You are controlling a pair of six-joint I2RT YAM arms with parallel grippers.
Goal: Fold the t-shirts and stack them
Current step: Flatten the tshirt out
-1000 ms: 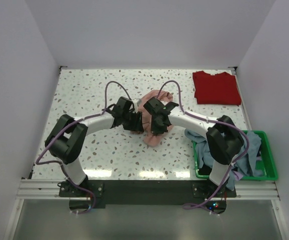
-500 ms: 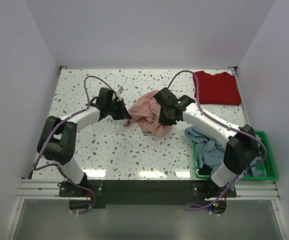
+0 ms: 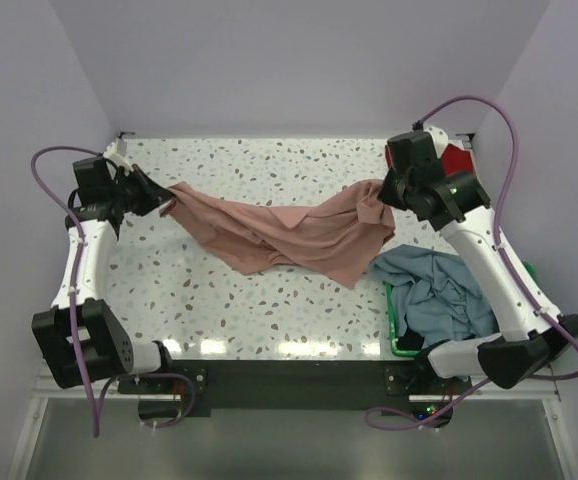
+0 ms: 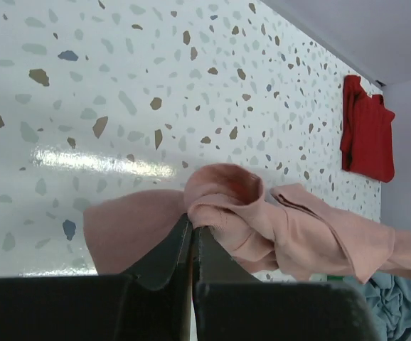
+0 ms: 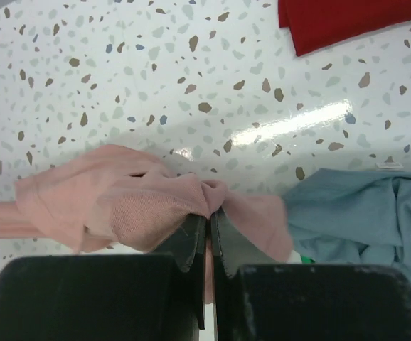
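Top external view shows the pink t-shirt (image 3: 289,235) strung left-to-right over the table (image 3: 269,300), its ends pinched in the left hand (image 3: 162,203) and right hand (image 3: 385,194).

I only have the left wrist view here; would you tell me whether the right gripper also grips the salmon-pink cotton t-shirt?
Observer: Yes, the right gripper is shut on the salmon-pink cotton t-shirt, pinching a bunched edge.
Operator: How does it lie between the arms?
Observer: From above, it stretches from the left gripper across to the right one, creased in the middle.
Operator: Where does the blue-grey cotton t-shirt sit?
Observer: It spills over the rim of a green plastic basket.
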